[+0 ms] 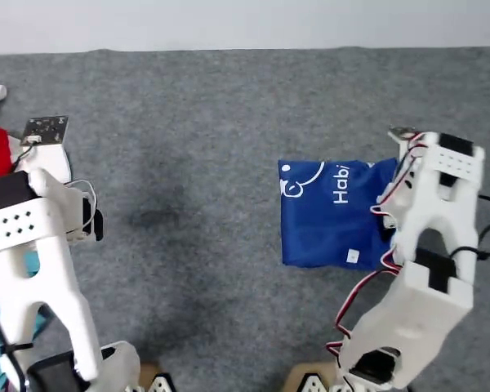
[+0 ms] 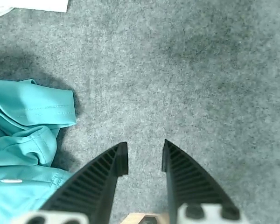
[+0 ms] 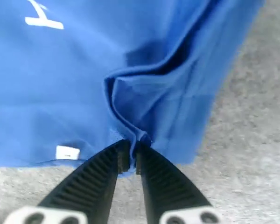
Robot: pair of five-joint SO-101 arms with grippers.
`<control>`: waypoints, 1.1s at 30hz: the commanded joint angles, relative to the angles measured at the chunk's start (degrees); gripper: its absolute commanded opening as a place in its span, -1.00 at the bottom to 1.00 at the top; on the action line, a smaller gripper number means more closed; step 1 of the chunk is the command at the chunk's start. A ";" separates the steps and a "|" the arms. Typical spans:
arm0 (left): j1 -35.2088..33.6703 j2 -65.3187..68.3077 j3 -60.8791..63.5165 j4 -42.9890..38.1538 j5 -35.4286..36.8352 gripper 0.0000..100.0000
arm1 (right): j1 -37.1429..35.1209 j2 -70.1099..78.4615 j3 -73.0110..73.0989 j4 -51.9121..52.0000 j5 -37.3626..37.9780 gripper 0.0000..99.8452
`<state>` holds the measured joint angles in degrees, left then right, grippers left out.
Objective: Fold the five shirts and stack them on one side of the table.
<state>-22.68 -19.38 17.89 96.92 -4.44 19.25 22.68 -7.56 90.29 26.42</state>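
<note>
Grey table | right end effector clamped on blue shirt edge | left end effector apart

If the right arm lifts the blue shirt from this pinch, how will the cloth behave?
Probably floppy: the blue shirt puckers into a ridge at the right gripper. Pinched at one edge, the rest would likely hang and unfold. It looks thin and light.
</note>
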 commanded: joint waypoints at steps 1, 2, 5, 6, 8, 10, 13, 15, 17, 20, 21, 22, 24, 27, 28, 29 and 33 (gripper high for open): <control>0.44 -1.93 -0.84 -1.76 0.26 -0.73 | 3.74 -6.46 -3.34 -0.40 2.55 -0.98; 0.44 -1.93 -0.84 -1.85 0.26 -0.73 | 4.53 -7.34 -3.25 -0.40 2.99 -0.98; 0.44 -1.93 -0.84 -1.85 0.26 -0.73 | 6.81 -9.27 -3.25 -0.48 3.69 -0.98; 0.44 -1.93 -0.84 -1.85 0.26 -0.73 | 7.43 -9.45 -3.25 -0.57 3.69 -0.98; 0.44 -1.93 -0.84 -1.85 0.26 -0.73 | 8.31 -9.10 -3.25 -0.57 3.69 -0.98; 0.44 -1.93 -0.84 -1.85 0.26 -0.73 | 8.66 -7.52 -3.16 -1.45 3.69 -0.98; 0.44 -1.93 -0.84 -1.85 0.26 -0.73 | 9.19 -3.91 -3.16 -4.53 3.69 -0.98; 0.44 -1.93 -0.84 -1.85 0.26 -0.73 | 9.19 -1.36 -3.16 -6.37 3.69 -0.96; 0.44 -1.93 -0.84 -1.85 0.26 -0.73 | 9.01 0.31 -3.25 -6.55 3.60 -0.88; 0.44 -1.93 -0.84 -1.85 0.26 -0.73 | 8.92 0.31 -3.34 -4.97 3.43 -0.65; 0.44 -1.93 -0.84 -1.85 0.26 -0.73 | 8.84 0.04 -3.52 -4.35 3.43 -0.59; 0.44 -1.93 -0.84 -1.85 0.26 -0.73 | 8.75 -0.66 -4.22 -3.30 3.34 -0.55; 0.44 -1.93 -0.84 -1.85 0.26 -0.73 | 8.57 -2.33 -6.07 -1.71 3.25 -0.55; 0.44 -1.85 -0.84 -1.85 0.26 -0.73 | 6.90 -5.32 -9.23 -0.13 3.25 -0.57; 0.44 -1.76 -0.84 -1.85 0.26 -0.73 | 6.02 -6.20 -9.85 -0.40 3.16 -0.59; 0.44 -1.67 -0.84 -1.85 0.26 -0.73 | 5.05 -6.55 -10.46 -0.66 3.16 -0.61; 0.44 -1.58 -0.66 -2.55 0.26 -0.73 | 1.27 -5.67 -10.55 -6.55 3.16 -0.72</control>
<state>-22.68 -19.38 17.89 95.87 -4.44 23.21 19.60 -15.30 87.21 29.49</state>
